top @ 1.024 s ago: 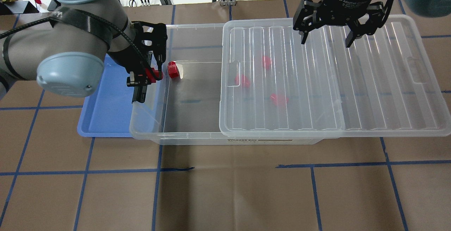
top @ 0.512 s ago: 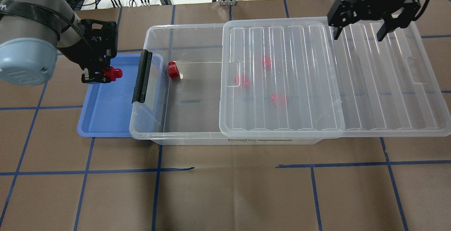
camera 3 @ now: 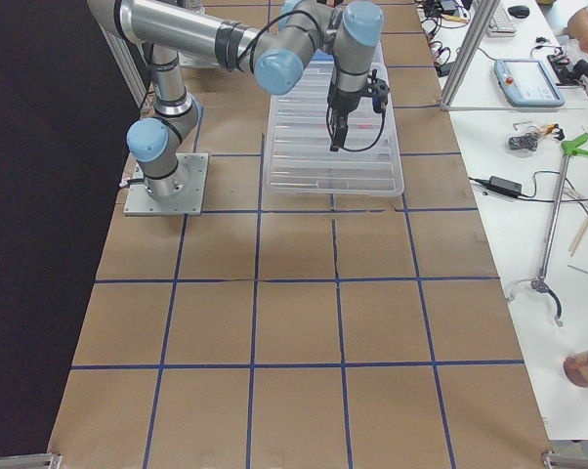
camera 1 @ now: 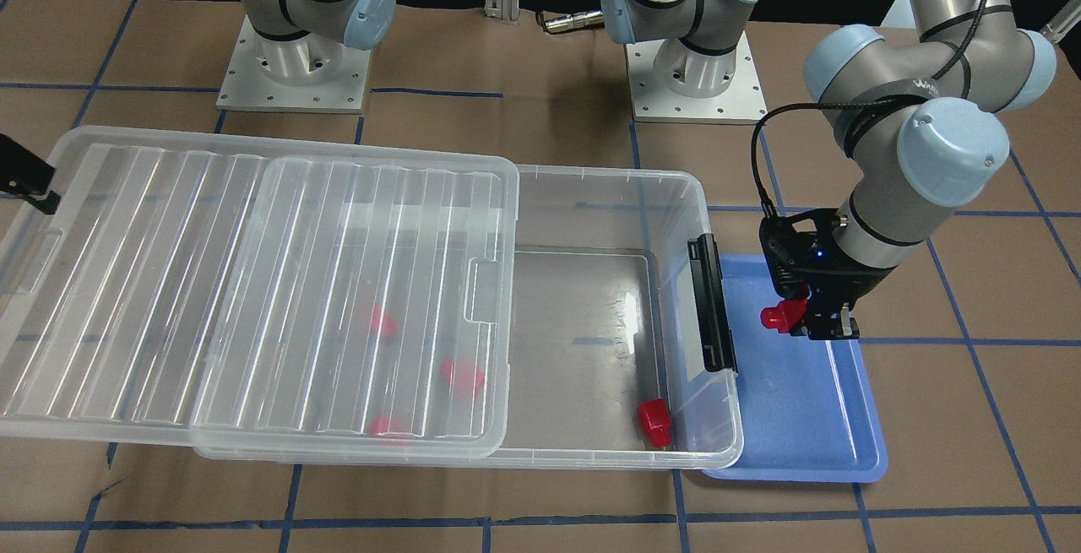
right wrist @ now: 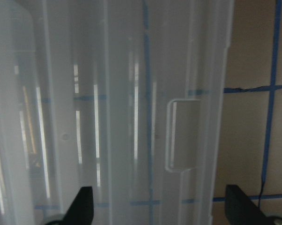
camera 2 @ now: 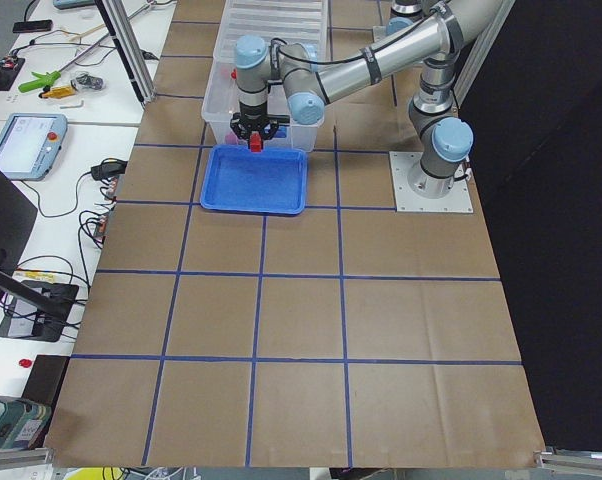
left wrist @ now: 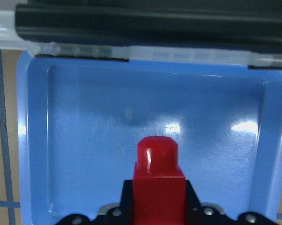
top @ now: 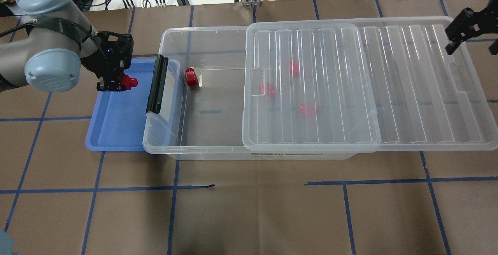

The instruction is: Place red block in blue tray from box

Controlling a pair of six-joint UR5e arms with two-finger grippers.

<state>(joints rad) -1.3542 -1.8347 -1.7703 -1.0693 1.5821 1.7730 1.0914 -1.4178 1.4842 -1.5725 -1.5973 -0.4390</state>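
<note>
My left gripper [top: 118,85] is shut on a red block [top: 128,81] and holds it above the far part of the blue tray [top: 116,128]. The left wrist view shows the block [left wrist: 157,171] stub-forward over the tray floor [left wrist: 85,140]. The clear box [top: 202,152] lies to the right of the tray, its ribbed lid [top: 408,91] slid to the right. One red block [top: 190,77] lies in the uncovered end. Three more, such as one block [top: 308,109], show through the lid. My right gripper [right wrist: 159,211] is open and empty above the lid's right end.
The box's black latch bar [top: 156,84] stands between the tray and the box opening, close to the held block. The lid overhangs the box far to the right. Both arm bases [camera 1: 291,72] stand in front of the box. Brown table paper with blue tape lines lies in front.
My left gripper has carried the red block left out of the box, over the latch, to above the blue tray. My right gripper has moved right along the lid to its end.
</note>
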